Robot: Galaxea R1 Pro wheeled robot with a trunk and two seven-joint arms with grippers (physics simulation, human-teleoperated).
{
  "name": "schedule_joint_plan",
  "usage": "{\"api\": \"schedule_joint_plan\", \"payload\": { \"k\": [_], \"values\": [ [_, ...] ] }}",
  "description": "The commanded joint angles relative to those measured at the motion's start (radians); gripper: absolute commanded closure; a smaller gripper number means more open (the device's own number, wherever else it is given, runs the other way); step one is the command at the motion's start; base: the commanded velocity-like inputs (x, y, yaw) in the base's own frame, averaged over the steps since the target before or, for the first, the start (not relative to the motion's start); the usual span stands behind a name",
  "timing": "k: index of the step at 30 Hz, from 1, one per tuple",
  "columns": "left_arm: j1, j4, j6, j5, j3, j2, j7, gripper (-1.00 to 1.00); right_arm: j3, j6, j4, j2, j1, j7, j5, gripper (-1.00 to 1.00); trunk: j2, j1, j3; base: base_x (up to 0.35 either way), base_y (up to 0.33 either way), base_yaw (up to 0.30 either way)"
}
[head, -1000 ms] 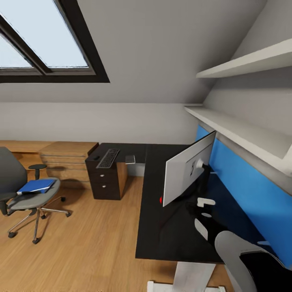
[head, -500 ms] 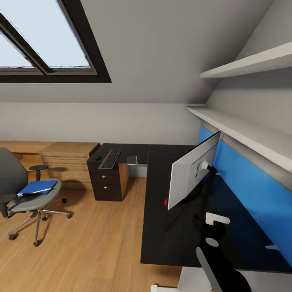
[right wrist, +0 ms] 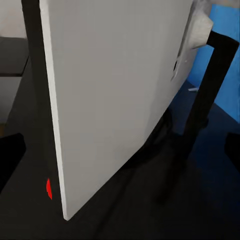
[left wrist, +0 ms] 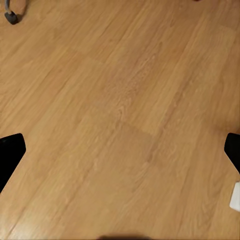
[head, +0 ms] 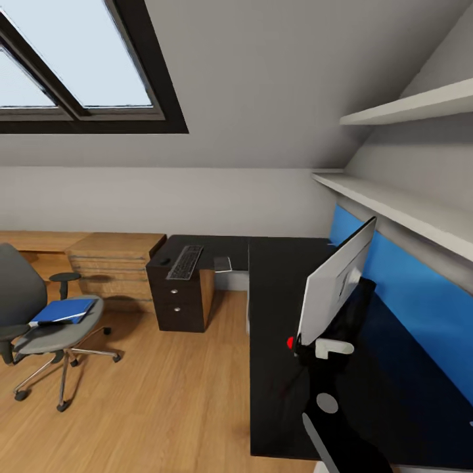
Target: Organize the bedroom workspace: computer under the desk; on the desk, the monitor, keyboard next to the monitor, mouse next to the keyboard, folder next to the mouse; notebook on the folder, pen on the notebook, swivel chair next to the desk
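Monitor stands upright on the black L-shaped counter, white back showing, red dot at its lower corner. Right gripper sits right at that lower edge, jaws spread w/ the monitor's edge between them; can't tell if touching. Left gripper hangs over bare wood floor, jaws wide apart, holding nothing. Keyboard lies on the counter's far wing. Blue folder rests on the swivel chair seat, well apart from the counter.
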Motion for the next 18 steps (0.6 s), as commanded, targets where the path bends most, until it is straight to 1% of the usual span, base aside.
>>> {"api": "schedule_joint_plan", "payload": {
  "k": [1, 2, 3, 8, 10, 14, 18],
  "values": [
    [-0.001, -0.001, -0.002, 0.002, -0.009, 0.001, 0.009, -1.0, 0.004, -0.013, 0.0, -0.001, -0.001, -0.008, 0.012, -1.0, -0.002, 0.001, -0.002, 0.029, 0.017, 0.0],
    [-0.001, -0.001, -0.002, 0.002, -0.009, 0.001, 0.008, -1.0, 0.004, -0.022, 0.0, -0.001, -0.001, -0.008, 0.019, -1.0, -0.002, 0.001, -0.002, 0.047, 0.014, 0.0],
    [-0.001, -0.001, -0.002, 0.001, -0.009, 0.001, 0.007, -1.0, 0.004, -0.045, 0.005, -0.001, -0.001, -0.011, 0.035, -1.0, -0.002, 0.001, -0.002, 0.163, 0.051, 0.0],
    [-0.001, -0.001, -0.002, 0.0, -0.01, 0.0, 0.005, -1.0, 0.004, -0.108, 0.05, 0.0, -0.001, -0.022, 0.054, -1.0, -0.002, 0.001, -0.002, 0.196, 0.068, 0.0],
    [-0.001, -0.001, -0.002, 0.0, -0.01, 0.0, 0.005, -1.0, 0.004, -0.118, 0.056, 0.0, -0.001, -0.023, 0.061, -1.0, -0.002, 0.001, -0.002, 0.088, 0.035, 0.0],
    [-0.001, -0.001, -0.002, 0.0, -0.01, -0.001, 0.004, -1.0, 0.004, -0.123, 0.06, 0.0, -0.001, -0.023, 0.077, -1.0, -0.002, 0.001, -0.002, 0.189, 0.132, 0.0],
    [-0.001, -0.001, -0.002, 0.0, -0.01, -0.001, 0.005, -1.0, 0.004, -0.125, 0.06, 0.0, -0.001, -0.025, 0.081, -1.0, -0.002, 0.001, -0.002, 0.102, 0.067, 0.0]
  ]
}}
